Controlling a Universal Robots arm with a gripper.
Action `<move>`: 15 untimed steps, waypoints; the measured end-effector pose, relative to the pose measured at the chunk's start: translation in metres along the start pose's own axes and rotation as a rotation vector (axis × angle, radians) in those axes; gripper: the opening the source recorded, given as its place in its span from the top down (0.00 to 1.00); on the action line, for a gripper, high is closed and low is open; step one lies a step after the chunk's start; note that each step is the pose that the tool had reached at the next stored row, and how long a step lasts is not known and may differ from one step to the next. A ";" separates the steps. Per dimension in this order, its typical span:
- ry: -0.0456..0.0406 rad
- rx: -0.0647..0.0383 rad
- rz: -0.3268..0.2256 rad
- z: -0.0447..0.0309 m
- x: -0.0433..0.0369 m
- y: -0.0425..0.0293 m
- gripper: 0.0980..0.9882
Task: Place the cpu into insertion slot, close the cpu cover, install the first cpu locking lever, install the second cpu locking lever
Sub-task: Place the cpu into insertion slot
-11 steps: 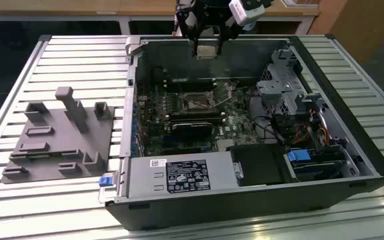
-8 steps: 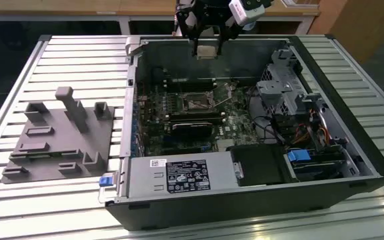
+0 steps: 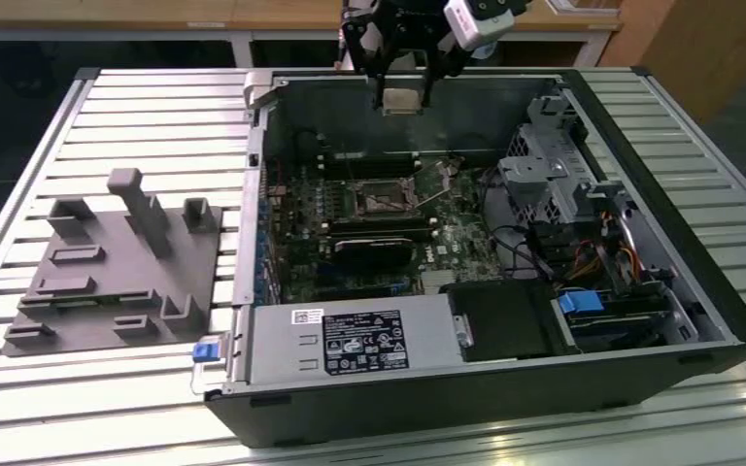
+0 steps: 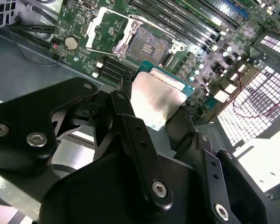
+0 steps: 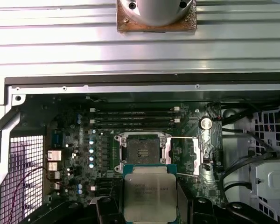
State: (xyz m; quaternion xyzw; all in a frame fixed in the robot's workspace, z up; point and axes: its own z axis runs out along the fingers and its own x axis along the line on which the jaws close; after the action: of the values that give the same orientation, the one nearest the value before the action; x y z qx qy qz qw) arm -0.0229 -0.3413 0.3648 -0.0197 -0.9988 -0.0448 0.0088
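My gripper [image 3: 403,95] hangs above the far wall of the open computer case [image 3: 710,320], shut on the cpu [image 3: 402,100]. The cpu is a small square chip with a pale silver top, held flat between the black fingers [image 4: 126,116] by two opposite edges. In both wrist views the cpu [image 5: 149,196] sits high above the motherboard, apart from the insertion slot [image 5: 141,149]. The slot [image 4: 151,45] is bare, and its contact field shows. The cpu cover [image 4: 105,33], a silvery frame with a window, stands flipped open beside the slot. A thin locking lever [image 3: 439,198] sticks up beside the socket [image 3: 380,202].
A grey power supply box [image 3: 347,342] lies at the case's near side, and a metal drive cage [image 3: 561,180] with cables stands at the exterior view's right. A grey fixture block [image 3: 114,262] rests on the slatted table [image 3: 140,107] at the left. Memory slots [image 5: 135,116] run beside the socket.
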 end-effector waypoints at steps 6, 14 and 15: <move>-0.0021 -0.001 0.023 0.0001 0.0000 0.0000 0.50; -0.0043 -0.001 0.048 0.0003 0.0000 0.0000 0.50; -0.0046 -0.001 0.051 0.0003 0.0000 0.0000 0.50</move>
State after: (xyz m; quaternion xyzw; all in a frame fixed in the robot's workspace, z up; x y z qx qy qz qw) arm -0.0229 -0.3413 0.3645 -0.0453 -0.9979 -0.0450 0.0077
